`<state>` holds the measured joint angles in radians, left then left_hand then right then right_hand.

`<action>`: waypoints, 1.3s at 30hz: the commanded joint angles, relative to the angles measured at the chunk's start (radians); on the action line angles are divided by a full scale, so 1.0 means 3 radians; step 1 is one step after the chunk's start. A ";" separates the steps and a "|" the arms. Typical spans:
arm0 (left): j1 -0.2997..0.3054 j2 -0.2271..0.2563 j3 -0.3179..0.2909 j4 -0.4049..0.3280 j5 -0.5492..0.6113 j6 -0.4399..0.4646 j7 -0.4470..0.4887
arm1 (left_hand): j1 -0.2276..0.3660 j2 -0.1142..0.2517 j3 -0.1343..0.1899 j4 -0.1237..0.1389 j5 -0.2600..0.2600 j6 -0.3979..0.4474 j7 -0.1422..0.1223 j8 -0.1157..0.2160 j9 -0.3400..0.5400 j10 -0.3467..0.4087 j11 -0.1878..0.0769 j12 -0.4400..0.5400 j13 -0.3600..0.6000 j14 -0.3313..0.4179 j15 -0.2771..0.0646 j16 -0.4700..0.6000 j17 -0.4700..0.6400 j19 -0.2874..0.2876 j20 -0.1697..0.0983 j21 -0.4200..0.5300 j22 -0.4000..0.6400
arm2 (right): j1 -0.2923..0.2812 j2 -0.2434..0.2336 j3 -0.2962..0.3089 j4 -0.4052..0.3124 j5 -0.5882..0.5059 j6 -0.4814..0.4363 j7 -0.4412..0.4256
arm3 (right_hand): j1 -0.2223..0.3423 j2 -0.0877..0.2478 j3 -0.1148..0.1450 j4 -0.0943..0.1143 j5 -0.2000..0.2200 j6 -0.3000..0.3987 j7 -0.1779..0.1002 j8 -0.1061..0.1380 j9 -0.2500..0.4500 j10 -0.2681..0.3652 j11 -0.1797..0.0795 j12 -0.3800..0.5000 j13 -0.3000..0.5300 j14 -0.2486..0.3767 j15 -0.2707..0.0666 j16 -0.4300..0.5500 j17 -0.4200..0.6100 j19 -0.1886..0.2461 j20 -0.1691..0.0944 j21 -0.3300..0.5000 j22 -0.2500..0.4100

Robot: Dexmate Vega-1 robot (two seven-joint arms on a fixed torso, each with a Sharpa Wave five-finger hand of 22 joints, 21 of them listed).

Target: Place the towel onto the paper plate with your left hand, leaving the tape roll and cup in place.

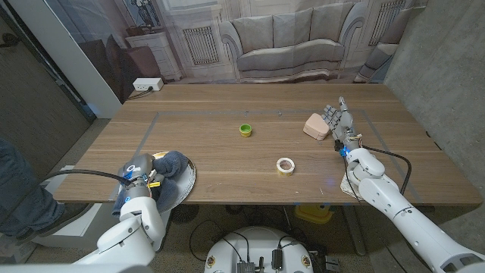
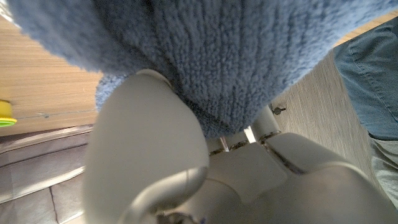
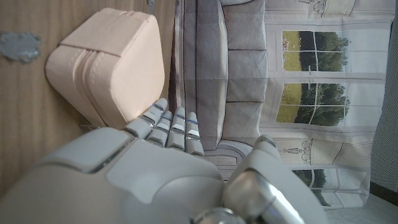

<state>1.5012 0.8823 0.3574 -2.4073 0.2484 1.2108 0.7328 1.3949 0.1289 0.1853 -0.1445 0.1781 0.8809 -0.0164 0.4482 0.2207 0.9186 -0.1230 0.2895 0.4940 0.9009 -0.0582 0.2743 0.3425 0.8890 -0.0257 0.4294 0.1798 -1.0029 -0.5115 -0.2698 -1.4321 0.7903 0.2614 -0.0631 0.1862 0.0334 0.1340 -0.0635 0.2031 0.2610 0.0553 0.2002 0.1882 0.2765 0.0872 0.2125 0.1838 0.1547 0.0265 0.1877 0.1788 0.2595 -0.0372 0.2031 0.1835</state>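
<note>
at the table's near left edge the blue towel [image 1: 171, 162] sits on the paper plate [image 1: 184, 186], the left hand [image 1: 139, 176] gripping it. tape roll [image 1: 285, 165] and green cup [image 1: 245, 130] lie mid-table; right hand [image 1: 339, 119] spread beside a pink case [image 1: 316, 126].

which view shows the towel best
The head view: it shows the whole blue towel bunched on the paper plate at the left hand. The left wrist view gives the towel only as close-up blue pile.

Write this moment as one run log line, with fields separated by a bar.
left hand: holds blue towel over paper plate | right hand: open, beside pink case | tape roll, green cup: in place
</note>
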 commanded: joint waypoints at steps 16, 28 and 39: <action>-0.0136 -0.0034 0.0044 0.0203 -0.0143 -0.0182 0.0022 | -0.0003 0.0028 0.0142 0.0122 0.0008 -0.0061 -0.0047 -0.0032 0.0013 -0.0070 0.0030 -0.0078 0.0020 0.0045 -0.0341 -0.0081 0.0032 -0.0003 -0.0099 -0.0044 0.0012 | -0.0015 -0.0026 0.0000 -0.0001 0.0010 -0.0013 0.0045 | 0.0008 0.0006 -0.0021 -0.0007 -0.0002 0.0022 -0.0006 -0.0013 0.0006 0.0022 -0.0009 0.0004 0.0009 0.0022 0.0006 -0.0004 0.0018 0.0010 -0.0017 0.0002 0.0009; -0.0285 0.0046 0.0095 0.0244 -0.0161 -0.0234 -0.0046 | -0.0016 0.0027 0.0147 0.0127 0.0008 -0.0074 -0.0050 -0.0038 0.0013 -0.0089 0.0035 -0.0098 0.0029 0.0012 -0.0338 -0.0098 0.0038 -0.0043 -0.0102 -0.0056 0.0011 | -0.0057 -0.0047 0.0027 -0.0089 0.0021 -0.0040 -0.0019 | 0.0008 0.0008 -0.0023 -0.0008 -0.0002 0.0022 -0.0003 -0.0013 0.0006 0.0024 -0.0007 0.0004 0.0009 0.0023 0.0004 -0.0004 0.0018 0.0012 -0.0016 0.0002 0.0009; -0.0347 0.0147 0.0048 0.0156 -0.0225 -0.0115 -0.0154 | -0.0304 -0.0054 0.0039 0.0270 -0.0013 -0.0199 -0.0054 -0.0109 0.0007 -0.0221 0.0064 -0.0214 -0.0004 -0.0233 -0.0197 -0.0198 0.0035 -0.0265 0.0012 -0.0144 0.0010 | -0.0070 -0.0042 0.0032 -0.0098 0.0018 -0.0020 -0.0024 | 0.0008 0.0010 -0.0025 -0.0009 -0.0002 0.0026 -0.0002 -0.0012 0.0006 0.0025 -0.0009 0.0005 0.0009 0.0025 0.0005 -0.0003 0.0018 0.0012 -0.0016 0.0002 0.0009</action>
<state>1.4207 0.9016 0.3791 -2.3422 0.1946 1.1483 0.7117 1.3280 0.1204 0.1979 -0.0794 0.1776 0.8343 -0.0307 0.4194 0.2210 0.8628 -0.1068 0.2341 0.4944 0.8455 -0.1097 0.2206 0.3510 0.8232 -0.0292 0.3940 0.1799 -1.0202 -0.5240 -0.2620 -1.4561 0.7962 0.2506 -0.0669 0.1863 0.0333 0.1298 -0.0677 0.2031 0.2610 0.0553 0.2002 0.1882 0.2765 0.0872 0.2125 0.1838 0.1546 0.0265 0.1877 0.1788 0.2595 -0.0372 0.2031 0.1835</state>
